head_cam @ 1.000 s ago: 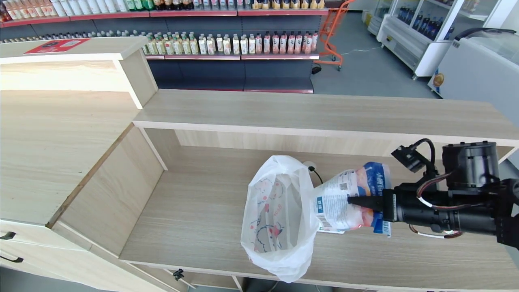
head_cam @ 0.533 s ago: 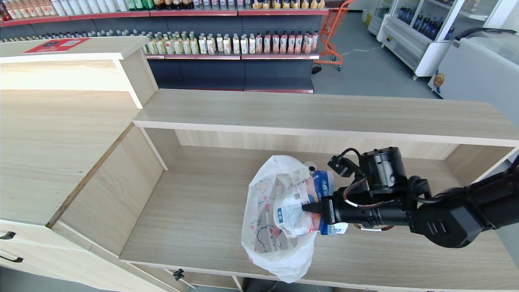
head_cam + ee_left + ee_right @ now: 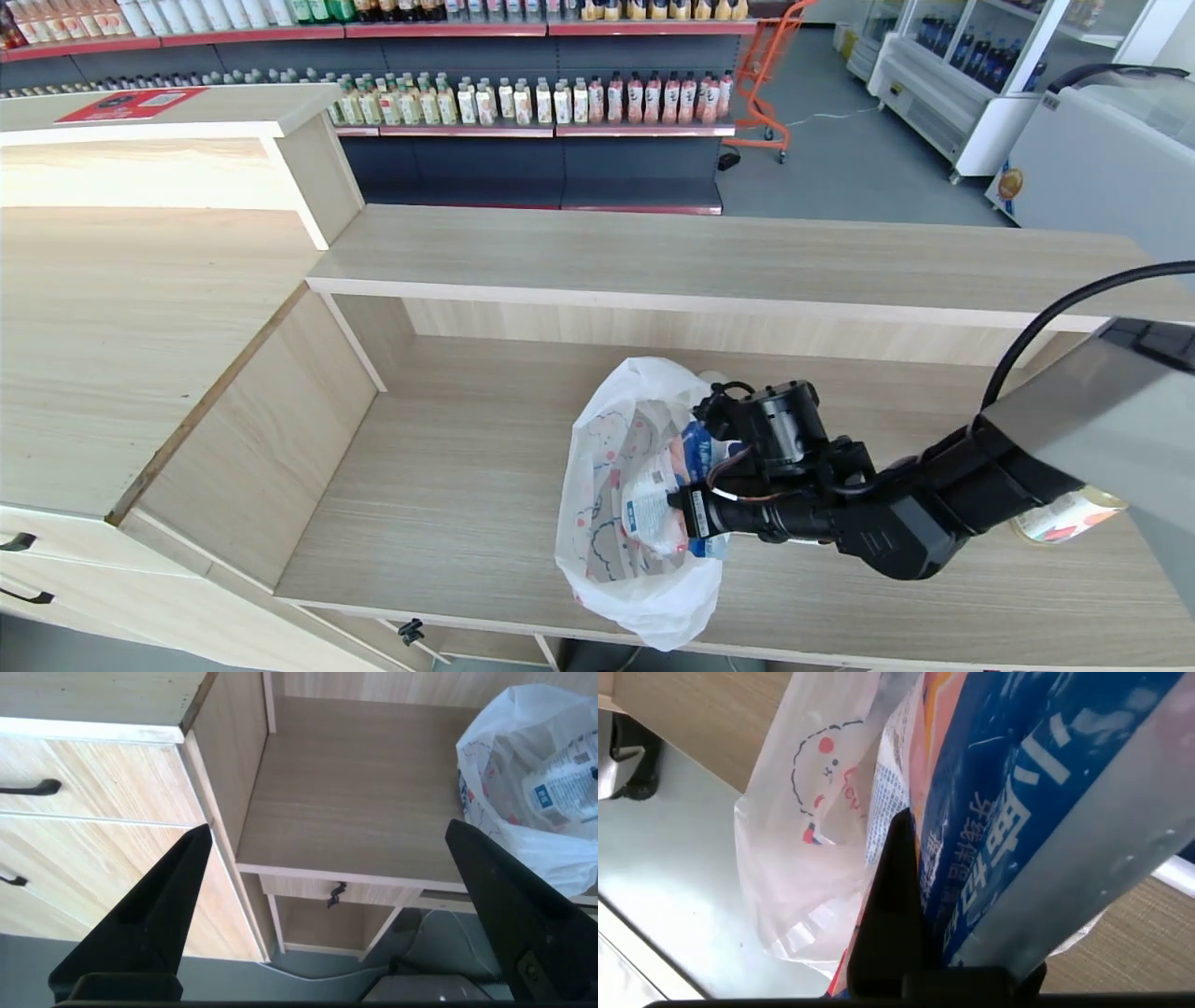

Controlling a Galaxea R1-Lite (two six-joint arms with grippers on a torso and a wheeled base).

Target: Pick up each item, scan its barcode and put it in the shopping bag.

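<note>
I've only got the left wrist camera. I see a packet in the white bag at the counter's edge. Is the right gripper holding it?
Observer: Yes. In the head view the right gripper reaches into the shopping bag from the robot's right, shut on the packet.
Operator: How does the grip look up close?
Observer: The right wrist view shows the packet's blue side pressed against a finger, with the bag's film beside it.
Operator: Anything else waiting on the counter?
Observer: A round container sits on the counter at the robot's right, partly hidden behind the right arm.
</note>
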